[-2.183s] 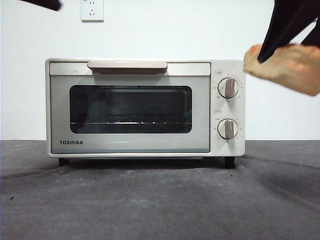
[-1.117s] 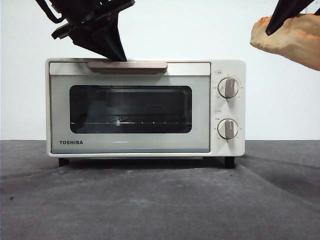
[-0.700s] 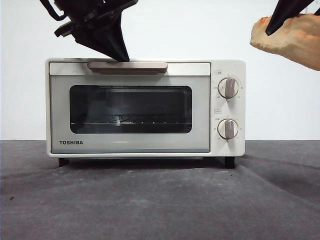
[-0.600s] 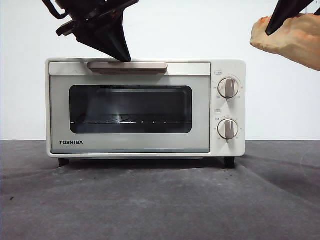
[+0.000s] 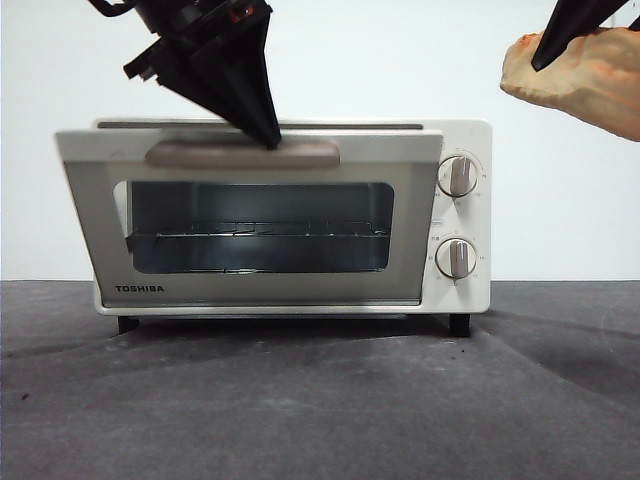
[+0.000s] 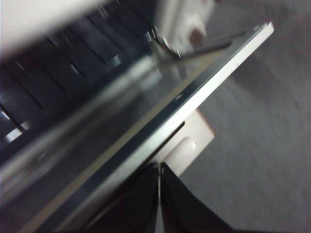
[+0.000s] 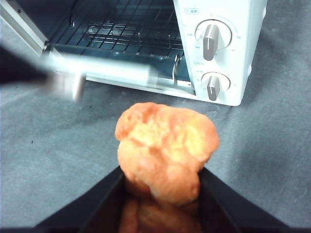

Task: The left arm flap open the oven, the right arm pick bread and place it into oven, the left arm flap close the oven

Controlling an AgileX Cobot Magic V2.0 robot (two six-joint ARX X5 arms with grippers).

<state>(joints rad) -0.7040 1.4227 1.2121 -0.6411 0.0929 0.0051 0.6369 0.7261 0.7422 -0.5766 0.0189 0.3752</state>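
The cream-white oven [image 5: 462, 215] stands mid-table with its glass door [image 5: 250, 235] tipped partly outward, motion-blurred. My left gripper [image 5: 268, 135] comes down from the top left, its jaws shut together, tips hooked behind the beige handle [image 5: 240, 153]. The left wrist view shows those tips [image 6: 159, 168] against the door's edge [image 6: 209, 80] and handle [image 6: 187, 145]. High at the right, my right gripper [image 5: 562, 38] is shut on the golden-orange bread [image 5: 580, 75]. In the right wrist view the bread [image 7: 165, 141] hangs above the cloth, in front of the oven [image 7: 233, 48], whose wire rack [image 7: 126, 29] shows.
Two round knobs [image 5: 458, 177] [image 5: 455, 258] sit on the oven's right panel. Grey wrinkled cloth [image 5: 320, 400] covers the table in front of the oven. A white wall stands behind.
The oven door has swung outward from shut to partly open, with the left gripper moving down and right on the handle. The right gripper and bread hold still.
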